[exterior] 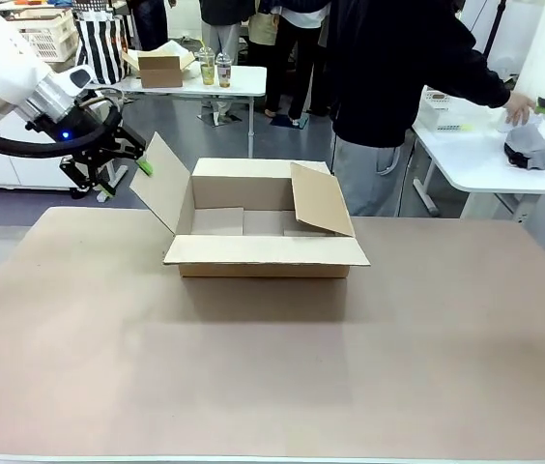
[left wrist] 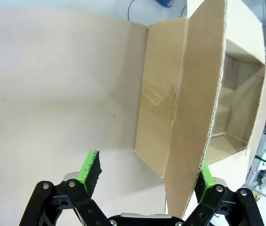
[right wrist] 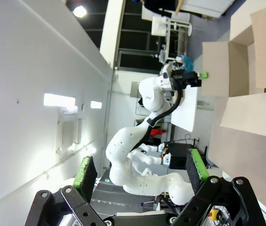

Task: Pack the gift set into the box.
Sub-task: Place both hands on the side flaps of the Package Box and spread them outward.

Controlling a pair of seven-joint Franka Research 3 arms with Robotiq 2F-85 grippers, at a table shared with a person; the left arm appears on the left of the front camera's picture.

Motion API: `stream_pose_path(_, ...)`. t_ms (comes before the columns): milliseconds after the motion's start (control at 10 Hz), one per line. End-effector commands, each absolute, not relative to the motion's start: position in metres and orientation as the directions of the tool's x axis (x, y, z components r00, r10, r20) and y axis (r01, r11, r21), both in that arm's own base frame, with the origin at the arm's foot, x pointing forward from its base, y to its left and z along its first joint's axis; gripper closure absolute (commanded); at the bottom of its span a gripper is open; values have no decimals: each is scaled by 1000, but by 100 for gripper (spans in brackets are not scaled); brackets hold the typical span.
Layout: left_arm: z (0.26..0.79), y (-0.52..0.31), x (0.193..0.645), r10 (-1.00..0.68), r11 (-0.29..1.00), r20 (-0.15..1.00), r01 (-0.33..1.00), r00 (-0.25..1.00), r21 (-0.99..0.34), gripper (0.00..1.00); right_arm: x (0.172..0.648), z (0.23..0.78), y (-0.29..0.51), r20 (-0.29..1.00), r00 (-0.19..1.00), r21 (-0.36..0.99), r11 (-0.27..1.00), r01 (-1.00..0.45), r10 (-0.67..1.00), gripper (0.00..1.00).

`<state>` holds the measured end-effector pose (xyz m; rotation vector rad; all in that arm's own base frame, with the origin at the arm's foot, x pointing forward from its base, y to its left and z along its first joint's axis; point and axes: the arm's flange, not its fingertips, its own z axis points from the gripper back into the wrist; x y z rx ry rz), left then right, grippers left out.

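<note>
The box (exterior: pixel 265 253) stands open at the middle of the brown table's far edge, its four flaps spread and its floor bare. My left gripper (exterior: pixel 123 169) hovers open just beyond the box's raised left flap (exterior: pixel 164 184). In the left wrist view that flap (left wrist: pixel 196 94) runs down beside the right of the two green pads (left wrist: pixel 203 178), and the left gripper (left wrist: pixel 147 172) holds nothing. My right gripper (right wrist: pixel 141 170) is open and empty, turned sideways toward the room, with the box (right wrist: pixel 246 70) far off at the upper right. The gift set is out of view.
A person (exterior: pixel 388 87) in dark clothes stands behind the box, reaching right over a white side table (exterior: pixel 485 164). A far white table holds a smaller carton (exterior: pixel 159 68) and bottles (exterior: pixel 215 68). The brown tabletop (exterior: pixel 272 377) in front of the box lies bare.
</note>
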<state>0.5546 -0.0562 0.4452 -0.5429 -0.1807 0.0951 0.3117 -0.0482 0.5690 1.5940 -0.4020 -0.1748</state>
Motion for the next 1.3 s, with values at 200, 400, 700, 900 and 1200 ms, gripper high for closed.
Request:
stream_pose_path(200, 448, -64, 557, 137, 854, 160, -35, 978, -519, 0, 314, 569, -47, 155, 921, 985, -16, -172, -357, 0)
stream_pose_path(400, 448, -64, 557, 137, 854, 160, -35, 978, -519, 0, 314, 569, -47, 155, 921, 985, -16, -172, -357, 0)
stream_pose_path(700, 448, -64, 557, 137, 854, 160, -35, 978, -519, 0, 363, 572, 22, 186, 956, 978, 139, -157, -225, 0)
stream_pose_path(900, 448, -64, 557, 137, 854, 160, -35, 978, -519, 0, 400, 558, 100, 227, 970, 933, 306, -191, -87, 0)
stream_pose_path(1200, 448, -64, 557, 137, 854, 160, -35, 978, -519, 0, 400, 515, 153, 280, 957, 798, 535, -279, 82, 0)
